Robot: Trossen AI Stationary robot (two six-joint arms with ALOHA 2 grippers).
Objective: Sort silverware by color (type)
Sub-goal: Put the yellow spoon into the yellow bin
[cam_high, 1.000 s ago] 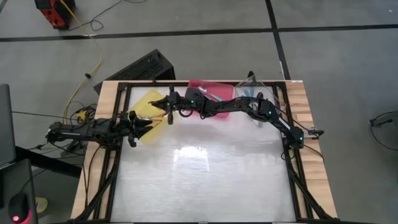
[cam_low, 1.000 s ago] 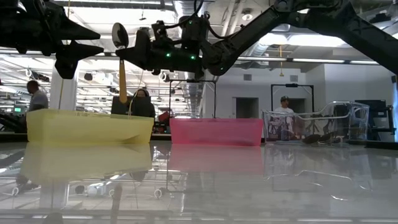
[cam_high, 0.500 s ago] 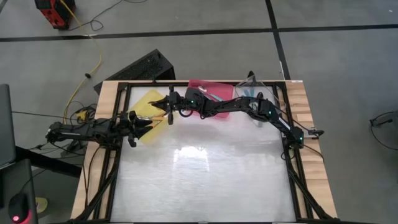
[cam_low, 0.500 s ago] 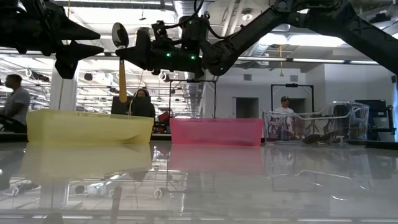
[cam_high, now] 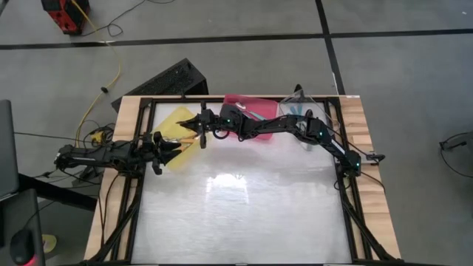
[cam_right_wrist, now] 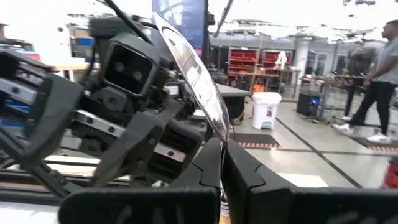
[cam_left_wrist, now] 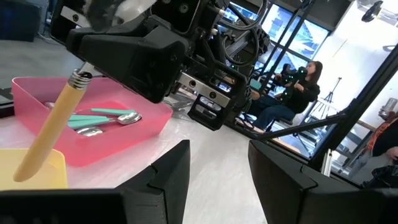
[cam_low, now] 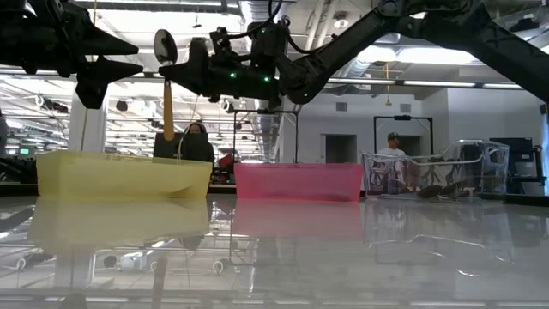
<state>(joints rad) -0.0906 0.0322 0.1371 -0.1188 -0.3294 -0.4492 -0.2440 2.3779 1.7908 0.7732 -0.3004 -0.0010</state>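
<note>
Above the yellow tray (cam_low: 124, 174), the right pincer (cam_low: 176, 73) clamps an orange-handled spoon (cam_low: 167, 103) upright; at nine o'clock, the left pincer (cam_left_wrist: 217, 168) stands apart, empty.

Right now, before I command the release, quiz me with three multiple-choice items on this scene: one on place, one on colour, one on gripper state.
1. The held spoon hangs over:
A the yellow tray
B the pink tray
C the clear tray

2. Its handle is:
A teal
B orange
C black

3. The right gripper is:
A open
B out of view
C shut on the spoon

Answers:
1 A, the low view shows the handle dangling above the yellow wall.
2 B, orange in the low and left wrist views.
3 C, fingers pinch the neck below the bowl.
</note>
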